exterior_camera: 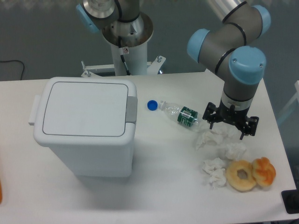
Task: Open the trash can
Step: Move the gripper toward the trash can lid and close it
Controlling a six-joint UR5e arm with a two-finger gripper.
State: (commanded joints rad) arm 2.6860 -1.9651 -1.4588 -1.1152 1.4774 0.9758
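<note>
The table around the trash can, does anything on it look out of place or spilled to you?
Yes: a plastic bottle lies on its side with its blue cap off beside it, and crumpled tissues and two pastries are strewn loose. The trash can stands upright, lid shut.

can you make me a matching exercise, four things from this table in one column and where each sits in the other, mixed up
Things:
1. trash can
2. blue cap
3. hand
4. bagel

Places or states:
A. front right of the table, beside an orange pastry
B. above the crumpled tissues, right of the bottle
C. left side of the table, lid shut
D. lying loose between the bin and the bottle's neck

Pairs: 1-C, 2-D, 3-B, 4-A
</note>
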